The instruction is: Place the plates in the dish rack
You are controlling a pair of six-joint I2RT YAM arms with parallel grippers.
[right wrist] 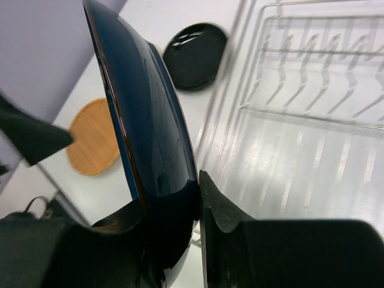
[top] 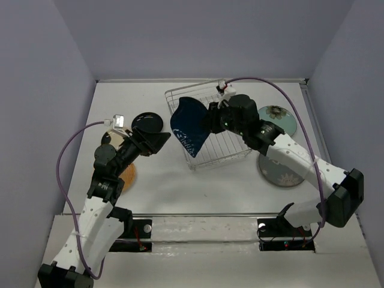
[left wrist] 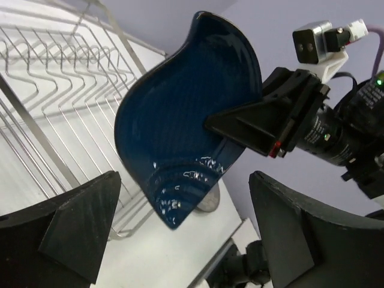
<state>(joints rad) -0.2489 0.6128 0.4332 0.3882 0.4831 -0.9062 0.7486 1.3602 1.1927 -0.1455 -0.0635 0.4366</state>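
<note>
While from above the right gripper [top: 211, 119] clamps the dark blue plate [top: 187, 129] on edge over the left end of the dish rack [top: 234, 153], the left wrist view shows the left gripper [left wrist: 183, 204] agape just beside it, the right wrist view its rim pinched.

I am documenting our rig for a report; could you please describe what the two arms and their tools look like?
The left arm and right arm have white links and black joints. A purple cable loops to a small white camera on each wrist. The left tool and right tool have black wedge-shaped fingers.
</note>
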